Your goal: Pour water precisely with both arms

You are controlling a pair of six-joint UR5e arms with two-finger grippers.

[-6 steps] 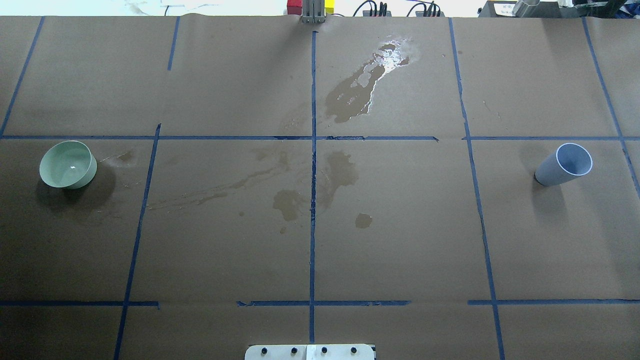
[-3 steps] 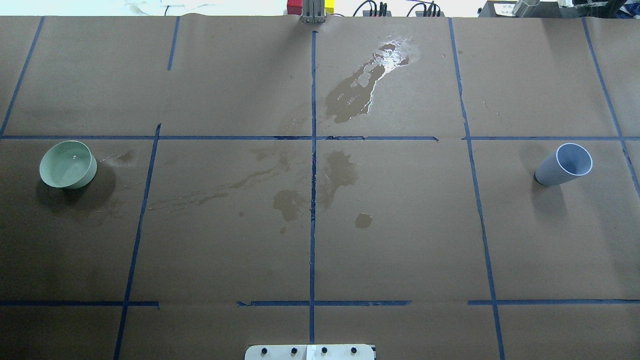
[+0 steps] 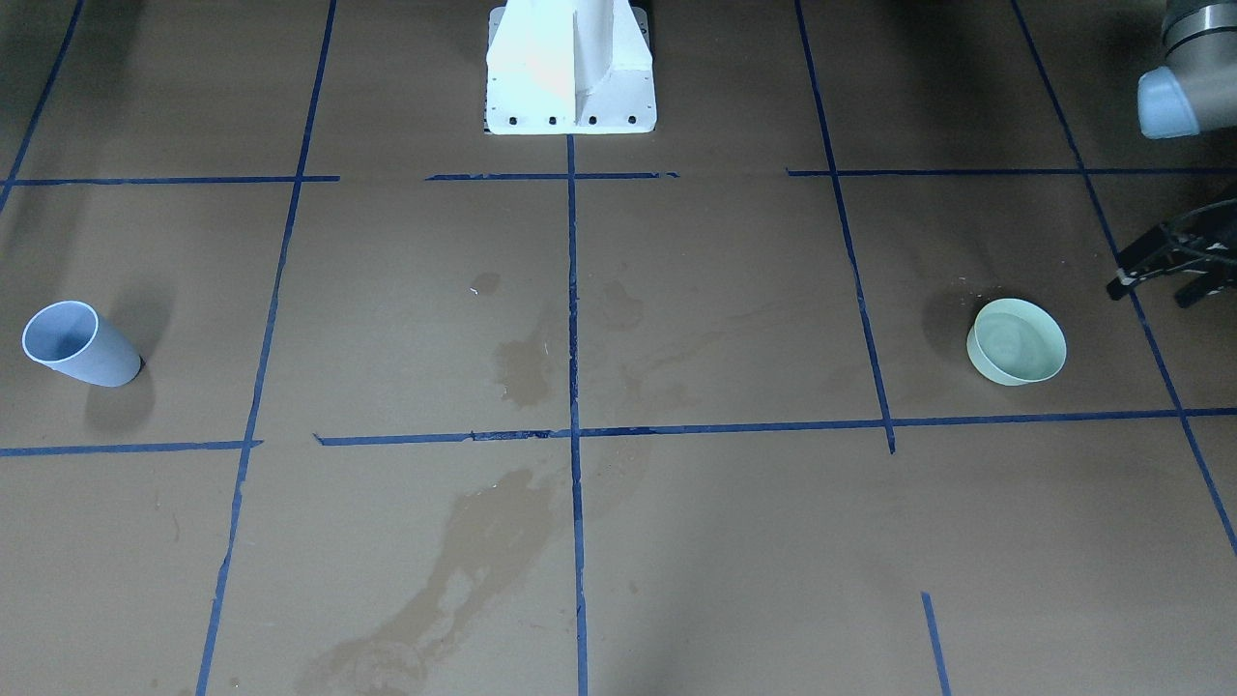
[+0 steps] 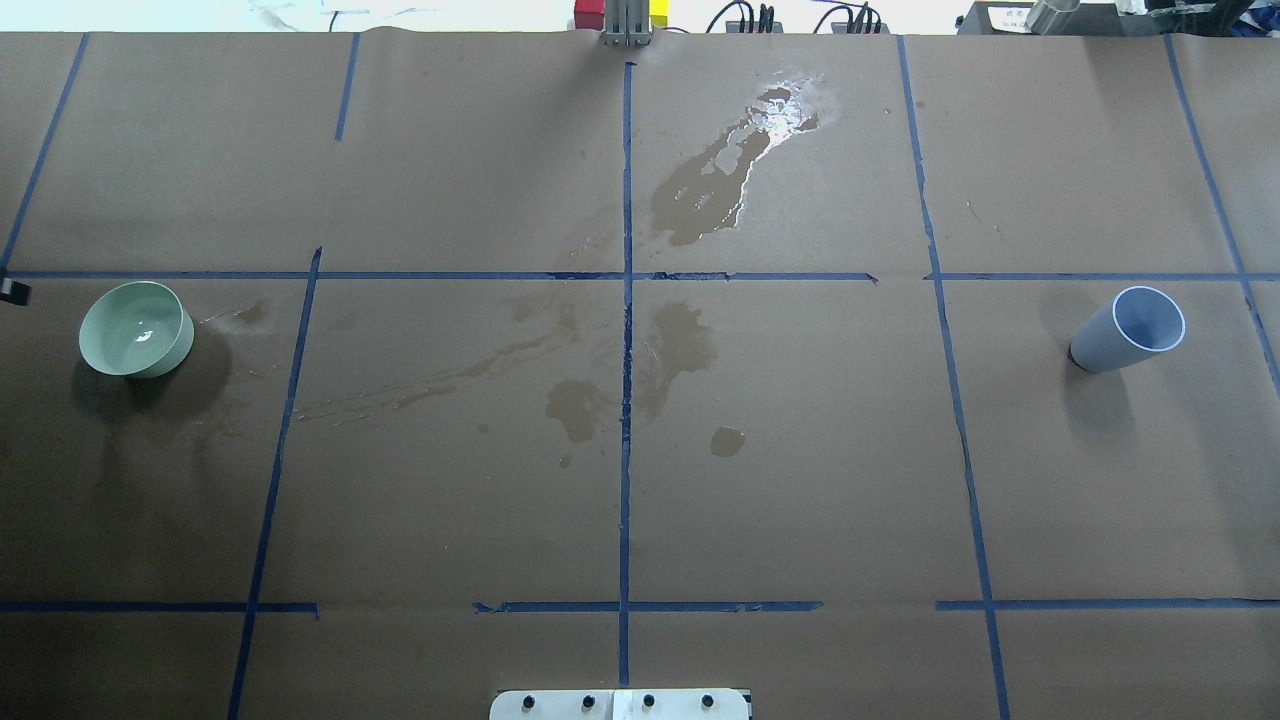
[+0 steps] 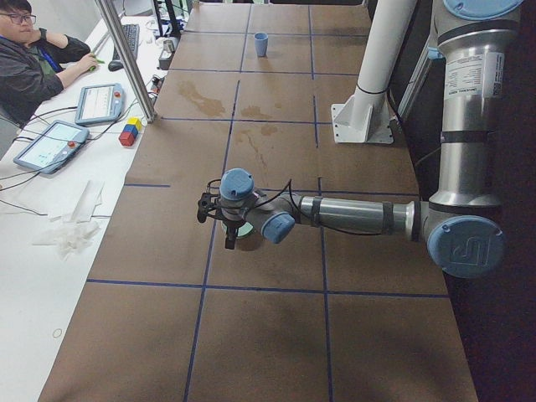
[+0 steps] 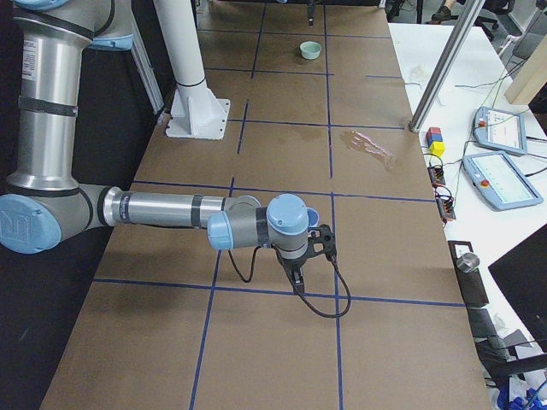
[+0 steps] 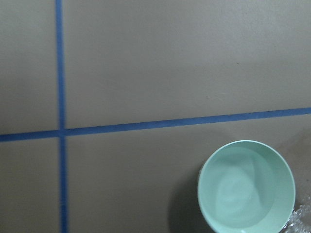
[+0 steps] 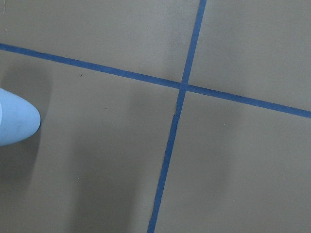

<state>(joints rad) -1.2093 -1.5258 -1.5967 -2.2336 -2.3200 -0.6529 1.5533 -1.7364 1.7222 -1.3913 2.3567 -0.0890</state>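
Observation:
A pale green bowl [image 4: 135,330] stands at the table's left and looks empty. It also shows in the front view [image 3: 1017,341]. A light blue cup [image 4: 1128,330] stands upright at the right, its inside hidden; the front view [image 3: 72,345] shows it too. My left arm [image 5: 352,215] reaches out low. My left gripper [image 3: 1150,288] hangs beside the bowl on its outer side, jaws apart and empty. My right gripper [image 6: 295,278] hangs over the table near the cup [image 8: 14,124], its jaws open.
Brown stains [image 4: 680,345] mark the paper at the centre. A wet glinting puddle [image 4: 740,170] lies at the far middle. The white pedestal [image 3: 570,68] stands at the robot's edge. A metal post [image 4: 627,25], coloured blocks [image 5: 130,132] and an operator [image 5: 33,59] are beyond the far edge.
A black bit of my left gripper has come into the overhead view's left edge, near the bowl. The bowl has not moved. The cup has not moved.

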